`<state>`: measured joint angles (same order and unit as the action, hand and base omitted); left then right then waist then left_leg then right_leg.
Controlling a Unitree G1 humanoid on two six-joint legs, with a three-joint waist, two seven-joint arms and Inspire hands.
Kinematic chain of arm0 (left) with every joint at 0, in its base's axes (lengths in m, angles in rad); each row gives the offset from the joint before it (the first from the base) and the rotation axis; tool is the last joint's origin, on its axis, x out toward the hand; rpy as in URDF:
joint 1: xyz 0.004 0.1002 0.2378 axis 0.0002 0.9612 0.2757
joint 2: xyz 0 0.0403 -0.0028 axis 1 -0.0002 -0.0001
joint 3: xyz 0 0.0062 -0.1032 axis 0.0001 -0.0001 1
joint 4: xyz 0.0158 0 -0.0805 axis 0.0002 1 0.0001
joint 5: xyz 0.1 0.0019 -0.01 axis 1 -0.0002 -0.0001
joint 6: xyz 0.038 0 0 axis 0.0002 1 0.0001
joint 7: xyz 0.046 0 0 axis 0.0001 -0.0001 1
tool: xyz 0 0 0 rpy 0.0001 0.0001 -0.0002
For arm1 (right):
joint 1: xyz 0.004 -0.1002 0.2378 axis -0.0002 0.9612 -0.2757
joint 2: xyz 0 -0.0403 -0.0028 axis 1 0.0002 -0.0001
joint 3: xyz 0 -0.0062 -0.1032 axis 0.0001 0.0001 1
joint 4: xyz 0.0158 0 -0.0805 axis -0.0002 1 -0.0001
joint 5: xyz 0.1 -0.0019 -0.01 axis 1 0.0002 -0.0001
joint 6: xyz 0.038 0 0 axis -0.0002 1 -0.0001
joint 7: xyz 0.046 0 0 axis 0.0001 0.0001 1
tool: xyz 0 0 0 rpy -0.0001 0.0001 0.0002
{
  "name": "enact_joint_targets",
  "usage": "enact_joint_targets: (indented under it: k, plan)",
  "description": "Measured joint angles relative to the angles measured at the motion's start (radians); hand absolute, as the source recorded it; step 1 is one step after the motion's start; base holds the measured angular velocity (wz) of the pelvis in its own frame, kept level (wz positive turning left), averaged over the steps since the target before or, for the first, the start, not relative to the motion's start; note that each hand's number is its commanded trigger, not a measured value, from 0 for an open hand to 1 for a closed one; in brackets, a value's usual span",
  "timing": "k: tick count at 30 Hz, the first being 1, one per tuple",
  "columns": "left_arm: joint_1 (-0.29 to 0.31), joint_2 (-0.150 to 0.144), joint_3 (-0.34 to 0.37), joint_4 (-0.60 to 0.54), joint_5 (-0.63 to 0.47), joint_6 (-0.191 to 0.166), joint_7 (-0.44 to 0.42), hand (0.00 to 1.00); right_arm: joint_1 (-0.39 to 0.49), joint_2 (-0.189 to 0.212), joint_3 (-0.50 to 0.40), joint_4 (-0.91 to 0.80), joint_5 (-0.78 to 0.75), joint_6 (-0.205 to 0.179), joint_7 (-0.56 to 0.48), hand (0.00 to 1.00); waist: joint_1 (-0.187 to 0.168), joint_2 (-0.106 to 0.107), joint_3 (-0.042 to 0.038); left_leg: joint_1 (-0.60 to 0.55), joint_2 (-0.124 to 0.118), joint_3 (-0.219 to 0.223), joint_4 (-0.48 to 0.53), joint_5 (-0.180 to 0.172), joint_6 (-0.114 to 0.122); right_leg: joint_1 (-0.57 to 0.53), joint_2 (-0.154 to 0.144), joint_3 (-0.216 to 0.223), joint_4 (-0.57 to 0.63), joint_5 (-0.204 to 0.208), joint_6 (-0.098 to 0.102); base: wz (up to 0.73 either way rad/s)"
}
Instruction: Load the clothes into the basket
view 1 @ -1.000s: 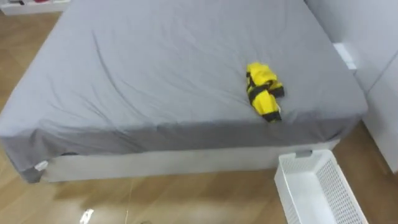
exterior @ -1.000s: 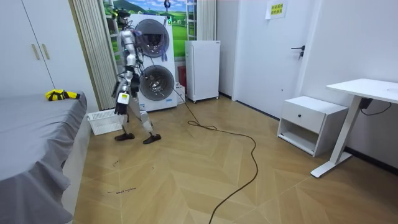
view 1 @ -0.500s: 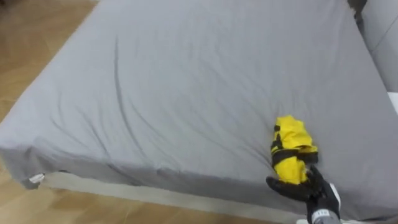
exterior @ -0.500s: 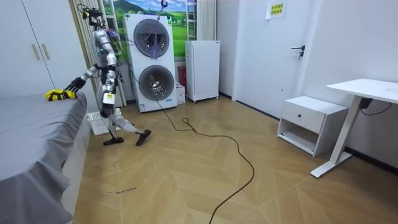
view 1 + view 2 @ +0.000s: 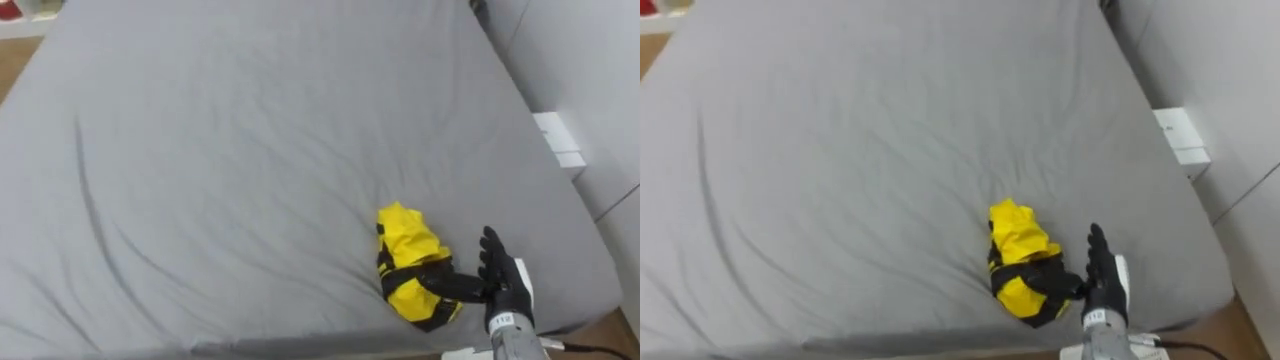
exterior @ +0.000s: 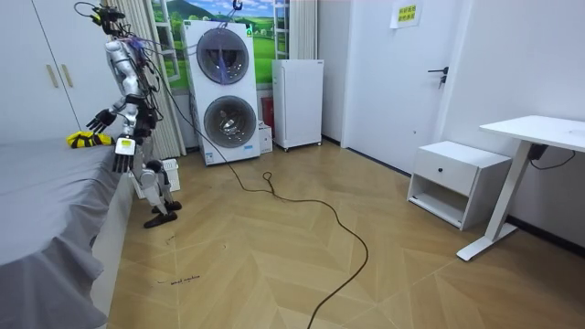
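Basically sitting at the grab step. Looking across the soft, creased grey bed (image 5: 200,150), then spotting crumpled yellow clothes (image 5: 408,262) with black bands near its front edge, toward the right corner. Holding the right hand (image 5: 503,285) spread open, touching the bundle with the thumb, pinching nothing. Probably needing to curl round that floppy cloth next.

A crumpled yellow garment with black bands (image 5: 1017,252) lay on the grey-sheeted bed (image 5: 840,150), close to its near edge and toward the near right corner. The right hand (image 5: 1106,282) rested just beside the garment's right side, fingers (image 5: 1097,247) straight and pointing up the bed, thumb reaching across onto the black band. A white block (image 5: 1180,137) showed past the bed's right edge.
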<state>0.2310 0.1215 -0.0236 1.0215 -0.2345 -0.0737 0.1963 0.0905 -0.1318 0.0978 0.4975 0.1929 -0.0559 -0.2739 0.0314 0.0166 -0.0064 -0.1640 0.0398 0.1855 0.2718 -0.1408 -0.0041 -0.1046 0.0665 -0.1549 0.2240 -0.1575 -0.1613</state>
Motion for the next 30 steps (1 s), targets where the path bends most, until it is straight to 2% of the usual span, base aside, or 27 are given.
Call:
enact_joint_targets:
  k: [4, 6, 8, 14, 19, 21, 24, 27, 29, 30]
  plan:
    - [-0.032, -0.001, -0.015, 0.021, -0.012, 0.009, 0.0, 0.0, -0.011, 0.006, 0.001, 0.0, -0.015, 0.0, -0.026, 0.0, -0.001, 0.001, 0.0051, -0.002, -0.014, -0.004, -0.032, 0.004, 0.005, -0.002, -0.009, -0.012, -0.019, -0.007, 0.011, 0.12]
    - [-0.065, 0.002, -0.021, 0.033, -0.017, 0.021, -0.001, 0.0, -0.035, 0.012, 0.017, 0.0, -0.031, 0.0, -0.043, 0.0, 0.001, -0.01, 0.0123, -0.014, -0.018, -0.004, -0.039, 0.005, 0.006, -0.014, -0.012, -0.015, -0.021, -0.009, 0.015, 0.09]
    - [-0.076, 0.007, -0.027, 0.039, -0.03, 0.025, -0.002, 0.0, -0.059, 0.011, 0.036, 0.001, -0.039, 0.0, -0.044, 0.0, 0.0, -0.015, 0.0156, -0.025, -0.021, -0.005, -0.04, 0.004, 0.006, -0.022, -0.013, -0.016, -0.026, -0.01, 0.016, 0.05]
    - [-0.088, 0.008, -0.036, 0.038, -0.055, 0.043, -0.001, 0.0, -0.091, 0.012, 0.092, 0.078, -0.044, 0.006, -0.051, 0.0, 0.003, -0.025, 0.0153, -0.043, -0.026, -0.03, -0.048, 0.003, 0.008, -0.028, -0.021, -0.045, -0.041, -0.015, 0.026, 0.13]
    - [-0.125, 0.009, -0.036, 0.076, -0.053, 0.063, -0.001, 0.0, -0.169, 0.008, 0.111, 0.221, -0.043, 0.015, -0.072, 0.0, 0.011, -0.028, 0.0144, -0.075, -0.034, -0.039, -0.051, 0.01, 0.017, -0.056, -0.029, -0.069, -0.037, -0.016, 0.027, 0.14]
    - [-0.128, 0.008, -0.036, 0.079, -0.055, 0.06, 0.014, 0.0, -0.201, 0.009, 0.12, 0.288, -0.041, 0.015, -0.086, 0.0, 0.031, -0.042, 0.0141, -0.074, -0.038, -0.039, -0.052, 0.012, 0.02, -0.054, -0.032, -0.07, -0.038, -0.018, 0.03, 0.05]
    - [-0.128, 0.012, -0.032, 0.082, -0.054, 0.058, 0.034, 0.0, -0.232, 0.01, 0.12, 0.351, -0.036, 0.015, -0.087, 0.0, 0.04, -0.059, 0.0146, -0.084, -0.042, -0.05, -0.05, 0.014, 0.024, -0.055, -0.037, -0.089, -0.039, -0.019, 0.033, 0.19]
    - [-0.138, 0.013, -0.047, 0.106, -0.047, 0.065, 0.037, 0.0, -0.27, 0.005, 0.126, 0.443, -0.02, 0.01, -0.096, 0.0, 0.043, -0.059, 0.0161, -0.093, -0.053, -0.082, -0.045, 0.019, 0.031, -0.049, -0.047, -0.124, -0.041, -0.022, 0.039, 0.32]
    - [-0.141, 0.019, -0.051, 0.109, -0.046, 0.069, 0.033, 0.0, -0.291, 0.002, 0.118, 0.494, -0.021, 0.006, -0.1, 0.02, 0.049, -0.051, 0.0214, -0.111, -0.054, -0.083, -0.032, 0.02, 0.034, -0.053, -0.05, -0.146, -0.042, -0.023, 0.041, 0.38]
    - [-0.141, 0.028, -0.051, 0.115, -0.047, 0.072, 0.028, 0.0, -0.305, 0.001, 0.112, 0.531, -0.021, -0.001, -0.104, 0.73, 0.053, -0.05, 0.0217, -0.122, -0.054, -0.085, -0.028, 0.021, 0.037, -0.059, -0.051, -0.156, -0.043, -0.023, 0.042, 0.3]
